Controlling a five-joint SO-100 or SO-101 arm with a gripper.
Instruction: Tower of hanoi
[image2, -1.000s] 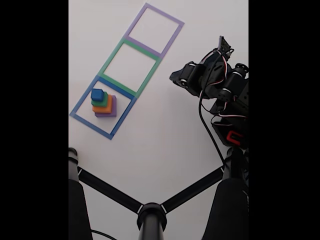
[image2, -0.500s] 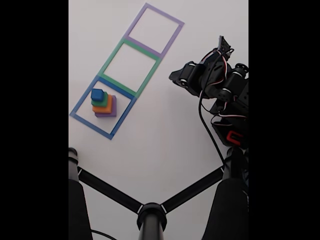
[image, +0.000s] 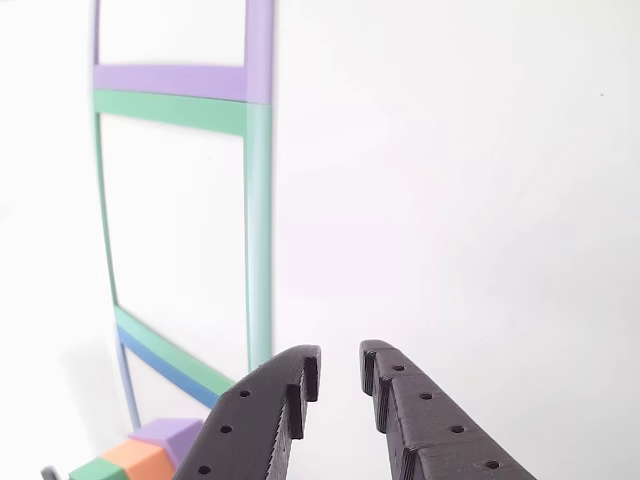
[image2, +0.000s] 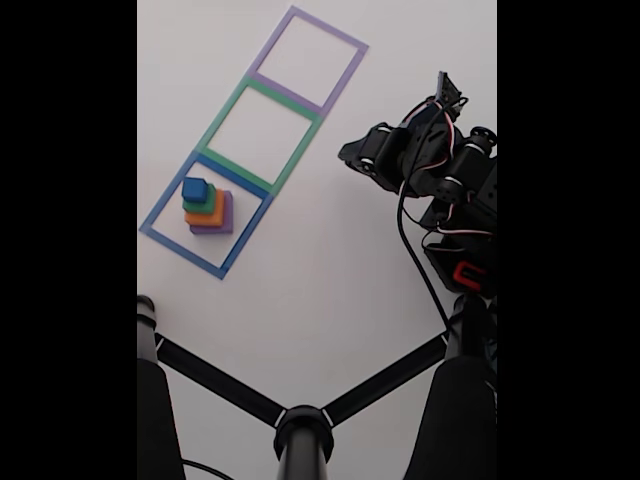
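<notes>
Gripper (image: 339, 372) enters the other view from the bottom edge, jaws a narrow gap apart, holding nothing, over bare white table (image: 450, 200). Stack (image: 150, 452) sits low left of the jaws: purple, orange and green corners visible. Green square (image: 258, 200) runs up left of the jaws, purple square (image: 258, 40) beyond.

Fixed view: stack (image2: 207, 207), blue on top, stands inside the blue square (image2: 160, 210), well apart from the arm (image2: 430, 160). No writing legible.

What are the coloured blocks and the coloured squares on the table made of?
The stacked blocks look like matte plastic or foam: flat colours without shine. I can't tell which. The square outlines look like flat coloured tape stuck on the white table.
</notes>
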